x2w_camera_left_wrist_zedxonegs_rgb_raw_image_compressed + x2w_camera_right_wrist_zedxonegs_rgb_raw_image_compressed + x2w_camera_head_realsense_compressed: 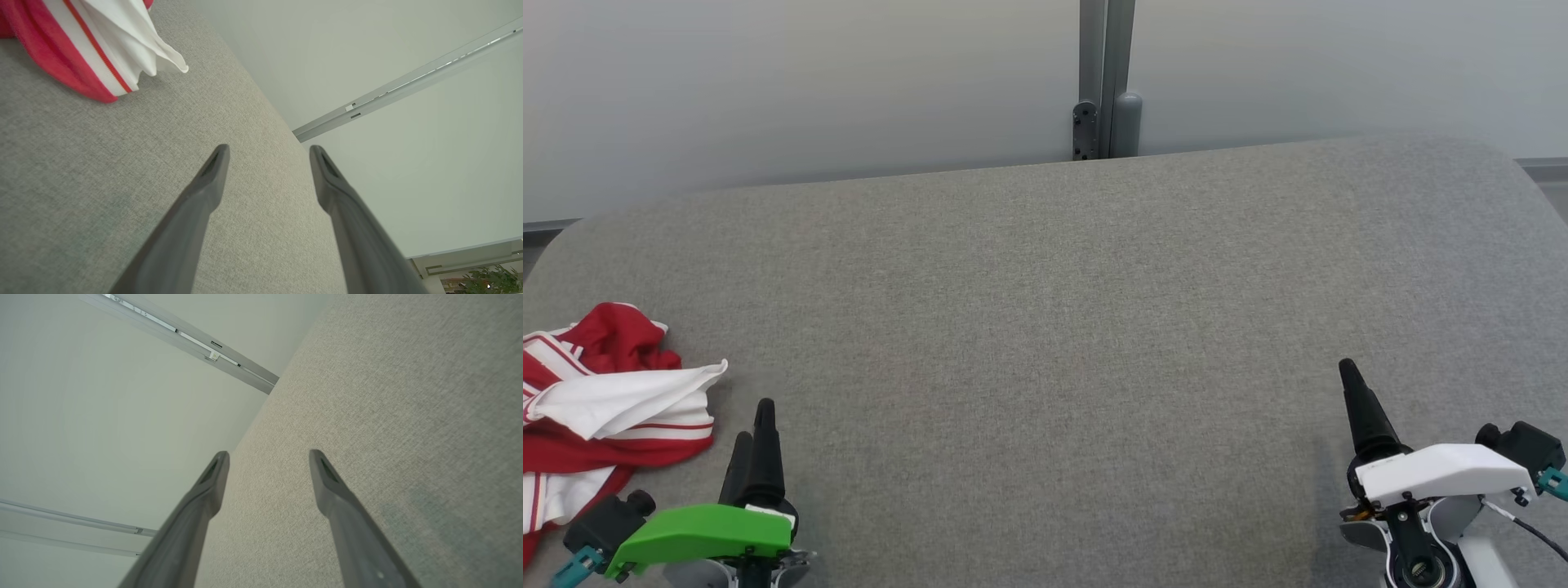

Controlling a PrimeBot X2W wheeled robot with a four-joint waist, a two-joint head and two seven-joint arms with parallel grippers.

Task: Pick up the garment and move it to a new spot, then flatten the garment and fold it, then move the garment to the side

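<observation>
left gripper: fingers spread wide, holding nothing, over grey fabric surface, lower left of head view. right gripper: fingers spread wide, holding nothing, lower right. garment: red-and-white striped, crumpled heap on surface, far left, near left gripper, apart from it. pale wall behind.

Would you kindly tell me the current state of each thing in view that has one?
garment: crumpled heap, unfolded, lying free on the grey table.
left pincer: open, empty, beside the garment.
right pincer: open, empty, over the table.
</observation>
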